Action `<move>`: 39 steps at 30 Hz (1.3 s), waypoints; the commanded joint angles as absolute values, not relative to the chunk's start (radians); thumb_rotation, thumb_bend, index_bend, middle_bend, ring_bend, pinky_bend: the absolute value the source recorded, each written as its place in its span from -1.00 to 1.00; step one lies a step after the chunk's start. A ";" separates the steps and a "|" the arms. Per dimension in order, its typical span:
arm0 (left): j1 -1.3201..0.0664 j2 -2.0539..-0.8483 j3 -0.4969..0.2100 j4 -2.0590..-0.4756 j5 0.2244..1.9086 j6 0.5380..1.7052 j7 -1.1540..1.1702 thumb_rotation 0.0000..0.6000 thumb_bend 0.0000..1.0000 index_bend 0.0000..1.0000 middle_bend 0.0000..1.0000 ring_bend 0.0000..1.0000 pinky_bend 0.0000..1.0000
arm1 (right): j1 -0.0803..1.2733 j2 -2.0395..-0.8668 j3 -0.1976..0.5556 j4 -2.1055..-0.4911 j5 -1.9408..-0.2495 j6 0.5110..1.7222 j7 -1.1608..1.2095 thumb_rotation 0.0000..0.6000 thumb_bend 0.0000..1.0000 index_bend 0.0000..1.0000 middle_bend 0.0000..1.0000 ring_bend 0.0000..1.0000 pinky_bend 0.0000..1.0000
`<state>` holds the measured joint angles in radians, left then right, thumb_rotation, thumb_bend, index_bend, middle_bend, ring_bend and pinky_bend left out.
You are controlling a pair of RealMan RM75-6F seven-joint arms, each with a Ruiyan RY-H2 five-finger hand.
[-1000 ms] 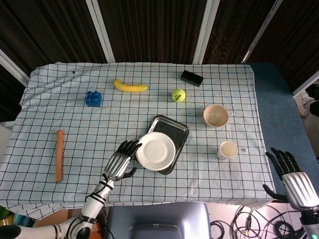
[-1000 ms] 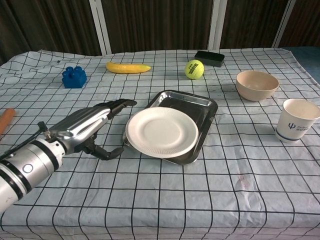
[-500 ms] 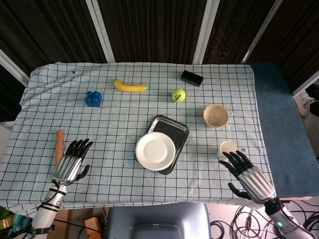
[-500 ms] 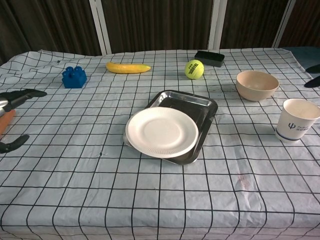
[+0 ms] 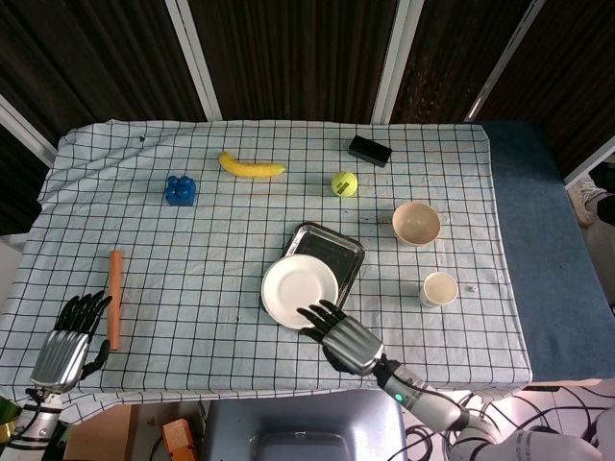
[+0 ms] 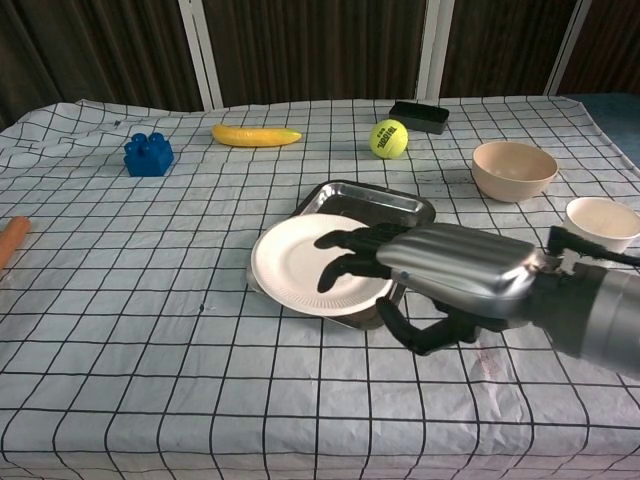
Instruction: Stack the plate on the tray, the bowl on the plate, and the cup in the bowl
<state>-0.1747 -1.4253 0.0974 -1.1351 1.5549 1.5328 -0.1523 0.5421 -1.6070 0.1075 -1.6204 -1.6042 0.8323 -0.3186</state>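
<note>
white plate (image 5: 297, 288) overhangs the steel tray (image 5: 335, 247); tan bowl (image 5: 416, 223), cup (image 5: 439, 288) apart.

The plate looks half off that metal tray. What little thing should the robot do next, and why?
Probably nudge the white plate further onto the tray with the open right hand. The plate overhangs the tray's near corner, and that hand's fingertips already sit at its near rim. The bowl and cup stand apart, waiting.

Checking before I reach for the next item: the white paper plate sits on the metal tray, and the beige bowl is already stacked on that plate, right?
Not quite. The white paper plate does sit on the metal tray, but the beige bowl stands on the checked tablecloth, apart from it, as the head view shows.
</note>
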 commanded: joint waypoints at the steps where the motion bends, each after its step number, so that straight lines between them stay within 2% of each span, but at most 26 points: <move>1: -0.150 -1.418 0.105 -1.123 1.576 1.563 -0.153 1.00 0.02 -1.00 -0.94 -1.00 -0.91 | 0.622 -1.772 0.162 -1.503 -1.491 0.772 -0.446 1.00 0.53 -0.57 -1.00 -1.00 -1.00; 6: -0.137 -1.414 0.096 -1.115 1.576 1.563 -0.177 1.00 -0.04 -1.00 -0.94 -1.00 -0.93 | 0.675 -1.907 0.190 -1.392 -1.410 0.771 -0.553 1.00 0.54 -0.56 -1.00 -1.00 -1.00; 12: -0.125 -1.414 0.087 -1.098 1.575 1.557 -0.197 1.00 -0.05 -1.00 -0.94 -1.00 -0.93 | 0.710 -1.970 0.210 -1.331 -1.343 0.799 -0.658 1.00 0.54 -0.56 -1.00 -1.00 -1.00; 21: -0.118 -1.420 0.079 -1.088 1.584 1.545 -0.195 1.00 -0.05 -1.00 -0.94 -1.00 -0.93 | 0.734 -1.954 0.212 -1.321 -1.266 0.817 -0.699 1.00 0.53 -0.55 -1.00 -1.00 -1.00; 39: -0.123 -1.427 0.062 -1.100 1.591 1.508 -0.177 1.00 -0.05 -1.00 -0.94 -1.00 -0.93 | 0.749 -1.841 0.181 -1.357 -1.204 0.866 -0.708 1.00 0.54 -0.55 -1.00 -1.00 -1.00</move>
